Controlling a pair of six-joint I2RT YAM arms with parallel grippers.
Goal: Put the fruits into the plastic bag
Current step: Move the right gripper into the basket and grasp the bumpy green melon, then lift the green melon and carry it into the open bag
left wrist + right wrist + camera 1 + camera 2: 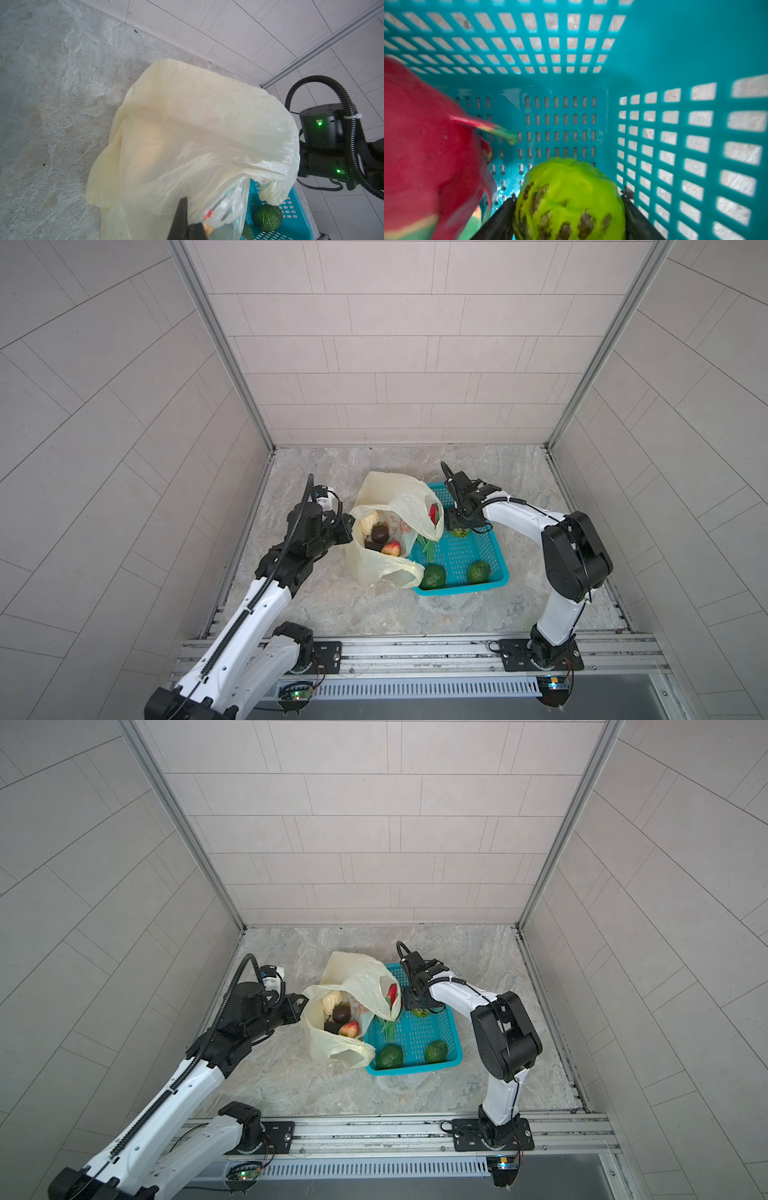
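left gripper (pixel 347 531) clamped on the plastic bag (pixel 384 572) rim at centre; right gripper (pixel 569 209) fingers flank the bright green ball (pixel 569 199), grip unclear

Cream-yellow plastic bag (pixel 386 531) standing open beside teal basket (pixel 490 585), near handle draped over its rim. Inside bag: red apple (pixel 391 548), dark purple fruit (pixel 379 534), pale yellow knobbly item (pixel 369 521). In basket: two dark green avocados (pixel 433 576) (pixel 478 571), pink-red dragon fruit (pixel 425 158), bright green brown-blotched fruit (pixel 569 199).
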